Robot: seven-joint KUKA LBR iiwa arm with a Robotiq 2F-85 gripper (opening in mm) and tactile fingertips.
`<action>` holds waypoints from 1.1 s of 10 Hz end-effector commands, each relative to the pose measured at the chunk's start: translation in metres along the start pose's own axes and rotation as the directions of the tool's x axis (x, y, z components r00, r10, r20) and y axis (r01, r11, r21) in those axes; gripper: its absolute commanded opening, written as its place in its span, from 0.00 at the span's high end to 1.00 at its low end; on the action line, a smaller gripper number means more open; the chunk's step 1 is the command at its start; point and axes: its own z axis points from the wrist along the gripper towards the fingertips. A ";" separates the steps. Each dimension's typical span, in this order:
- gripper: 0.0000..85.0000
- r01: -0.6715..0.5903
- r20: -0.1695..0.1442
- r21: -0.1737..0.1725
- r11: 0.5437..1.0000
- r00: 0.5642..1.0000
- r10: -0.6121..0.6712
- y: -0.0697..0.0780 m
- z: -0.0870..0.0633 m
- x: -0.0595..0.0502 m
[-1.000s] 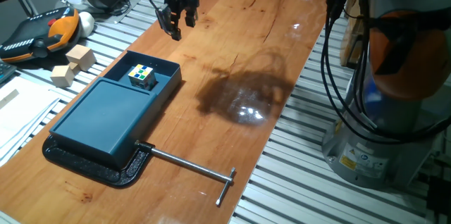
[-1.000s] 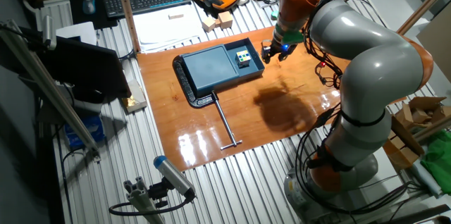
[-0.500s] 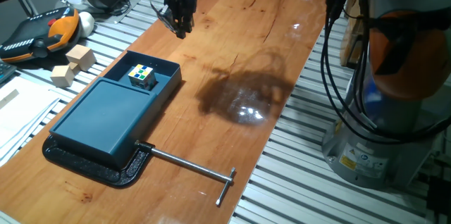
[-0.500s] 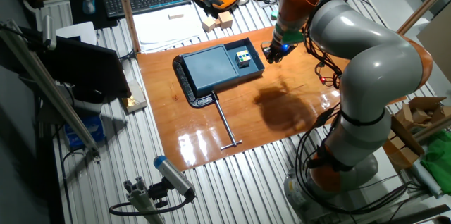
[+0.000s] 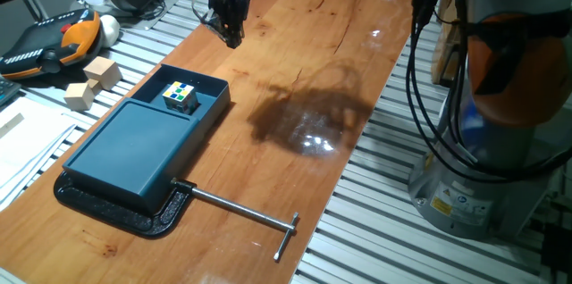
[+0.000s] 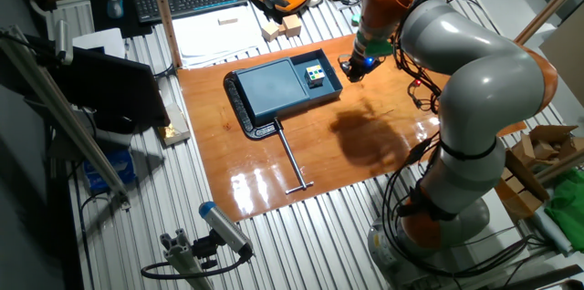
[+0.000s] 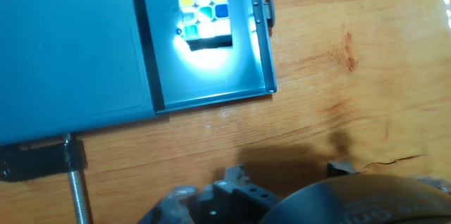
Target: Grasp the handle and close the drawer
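Note:
The drawer [image 5: 195,95] is a shallow dark teal tray, pulled out of the flat teal box [image 5: 130,146], with a small coloured cube [image 5: 180,96] inside. In the hand view the drawer [image 7: 204,76] lies at the top. Its outer end wall bears the handle [image 7: 268,10], a small tab. My gripper [image 5: 231,36] hangs above the wood beyond the drawer's outer end, apart from it. My shut gripper shows at the bottom of the hand view, nothing in it. From the other side the gripper [image 6: 350,69] is right of the drawer [image 6: 317,76].
A thin metal rod [image 5: 241,211] with a T end sticks out from the black base plate [image 5: 112,213] under the box. Wooden blocks [image 5: 94,83] and an orange-black pendant [image 5: 54,43] lie left of the table. The arm's base [image 5: 483,186] stands on the right.
The hand has closed: the two fingers that showed apart a second ago now meet in the fixed view. The drawer has not moved.

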 end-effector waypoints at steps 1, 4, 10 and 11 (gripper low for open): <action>0.99 -0.010 0.001 0.000 1.000 1.000 0.010 -0.002 0.003 -0.003; 0.99 -0.093 0.009 0.026 0.995 0.996 0.093 -0.007 0.012 -0.011; 0.99 -0.217 -0.005 0.038 0.975 0.976 0.217 -0.028 0.022 -0.016; 0.99 -0.242 -0.019 0.025 0.970 0.970 0.243 -0.030 0.026 -0.016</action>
